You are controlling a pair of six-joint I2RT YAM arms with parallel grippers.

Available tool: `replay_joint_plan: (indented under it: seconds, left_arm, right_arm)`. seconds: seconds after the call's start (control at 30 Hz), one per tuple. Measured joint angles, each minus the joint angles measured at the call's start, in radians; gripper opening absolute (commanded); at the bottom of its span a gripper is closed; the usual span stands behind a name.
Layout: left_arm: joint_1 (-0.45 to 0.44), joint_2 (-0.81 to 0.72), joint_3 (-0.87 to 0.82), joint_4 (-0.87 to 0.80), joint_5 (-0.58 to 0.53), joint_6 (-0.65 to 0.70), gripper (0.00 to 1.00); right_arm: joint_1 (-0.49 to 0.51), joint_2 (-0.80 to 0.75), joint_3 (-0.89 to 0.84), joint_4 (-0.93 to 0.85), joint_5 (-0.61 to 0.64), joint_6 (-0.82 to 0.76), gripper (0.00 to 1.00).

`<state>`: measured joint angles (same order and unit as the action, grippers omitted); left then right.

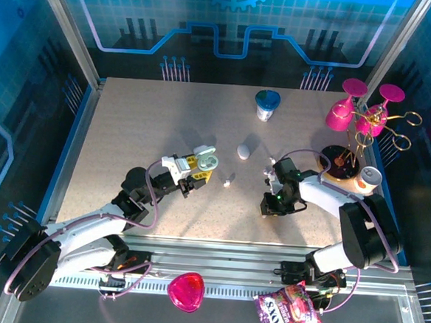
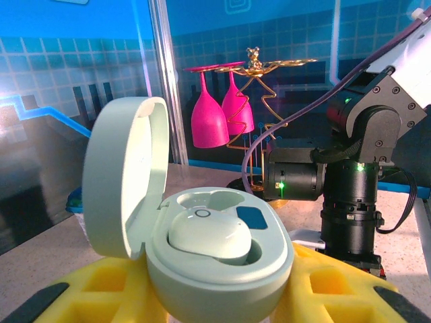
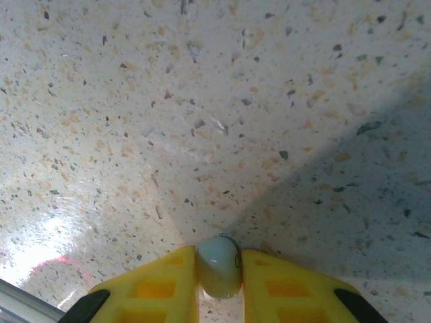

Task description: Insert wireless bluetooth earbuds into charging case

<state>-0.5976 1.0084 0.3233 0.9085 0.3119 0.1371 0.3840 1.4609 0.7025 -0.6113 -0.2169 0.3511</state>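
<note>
White charging case [image 2: 215, 269] gripped open in the left hand [image 1: 199, 166], one earbud [image 2: 209, 235] already seated — right hand [image 3: 219, 259] pinched shut on a second earbud [image 3: 218, 272] down by the table [image 3: 202, 101], not yet inserted

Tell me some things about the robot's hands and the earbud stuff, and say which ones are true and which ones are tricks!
1. The left hand holds a charging case with its lid flipped open. True.
2. The charging case is empty. False: a seated earbud already lies in it.
3. The right hand has a tiny earbud between its yellow fingers. True.
4. The hanging wine glasses are green. False: they are bright pink.
</note>
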Motion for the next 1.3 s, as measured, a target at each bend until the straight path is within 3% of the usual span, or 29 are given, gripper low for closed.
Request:
replay_joint_plan:
  seconds: [0.33,0.87,1.1,1.3]
  left_arm:
    - [0.0,0.007,0.0,-0.008,0.0,0.0,0.33]
    - [-0.007,0.161,0.01,-0.01,-0.011,-0.008,0.32]
    - [-0.042,0.229,0.032,0.003,-0.02,-0.026,0.32]
    - [-0.057,0.243,0.045,0.018,-0.026,-0.038,0.32]
  right_arm:
    - [0.095,-0.079,0.068,-0.089,0.115,0.001,0.19]
    - [0.373,-0.172,0.523,-0.299,0.393,0.022,0.18]
    - [0.454,-0.112,0.683,-0.284,0.423,0.006,0.17]
    - [0.475,-0.072,0.713,-0.232,0.407,-0.008,0.17]
